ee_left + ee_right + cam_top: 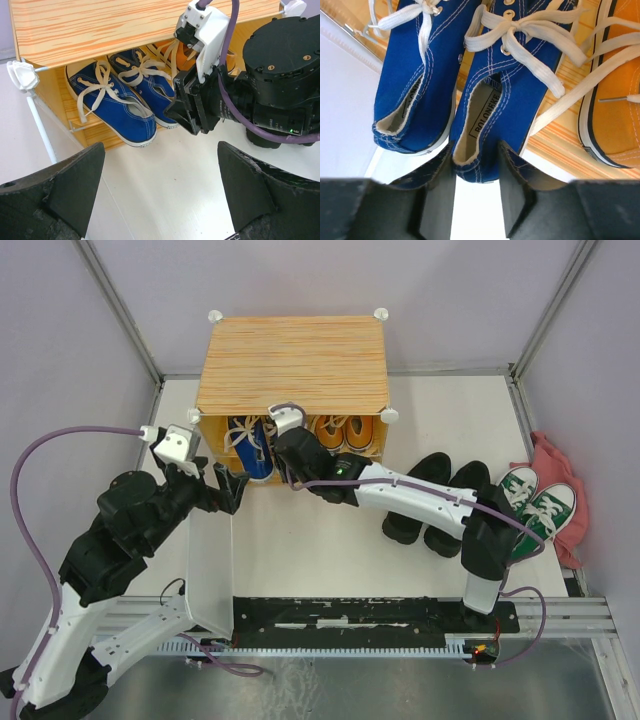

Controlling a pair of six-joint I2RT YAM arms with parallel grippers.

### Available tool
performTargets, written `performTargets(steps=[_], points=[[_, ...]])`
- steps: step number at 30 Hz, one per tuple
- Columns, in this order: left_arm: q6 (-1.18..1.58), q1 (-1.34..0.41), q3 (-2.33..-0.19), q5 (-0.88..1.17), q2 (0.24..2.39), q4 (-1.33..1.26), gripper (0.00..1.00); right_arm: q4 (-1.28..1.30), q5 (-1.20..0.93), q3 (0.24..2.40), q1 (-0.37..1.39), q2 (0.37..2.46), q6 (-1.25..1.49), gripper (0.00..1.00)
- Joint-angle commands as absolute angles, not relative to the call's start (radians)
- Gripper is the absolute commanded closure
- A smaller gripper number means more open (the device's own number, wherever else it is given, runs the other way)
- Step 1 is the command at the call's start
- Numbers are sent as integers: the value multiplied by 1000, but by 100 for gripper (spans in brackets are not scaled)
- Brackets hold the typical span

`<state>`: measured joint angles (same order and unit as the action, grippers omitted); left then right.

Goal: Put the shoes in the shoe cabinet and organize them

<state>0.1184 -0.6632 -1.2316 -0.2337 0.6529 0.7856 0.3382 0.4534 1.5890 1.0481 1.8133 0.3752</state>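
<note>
Blue sneaker [492,100] sits heel-first inside the right pincer [475,152], grip unclear; left pincer [160,152] gapes empty.

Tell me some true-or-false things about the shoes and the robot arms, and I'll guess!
1. The blue shoes are inside the cabinet. True.
2. The green shoes are in the cabinet too. False: they lie on the table at the right, next to the black boots.
3. The right gripper has a finger on each side of one blue shoe's heel. True.
4. The left gripper holds a black boot. False: it is open and empty, and both boots are on the table.
5. The orange shoes sit beside the blue shoes in the cabinet. True.
</note>
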Motion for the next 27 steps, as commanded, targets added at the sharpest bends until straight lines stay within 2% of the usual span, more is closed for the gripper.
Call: performTargets(steps=[1, 3, 6, 13, 27], points=[[136, -661, -1226, -241, 651, 776, 1, 200, 509, 1541, 1052, 1801, 346, 69], [135, -661, -1227, -244, 652, 779, 1, 123, 520, 1494, 1051, 1774, 322, 84], [132, -662, -1229, -249, 649, 782, 1, 34, 544, 1450, 1051, 1723, 275, 97], [127, -661, -1227, -253, 658, 782, 1, -33, 588, 1481, 1053, 1677, 170, 98], [135, -661, -1198, -257, 652, 784, 1, -103, 630, 1622, 1023, 1831, 67, 98]])
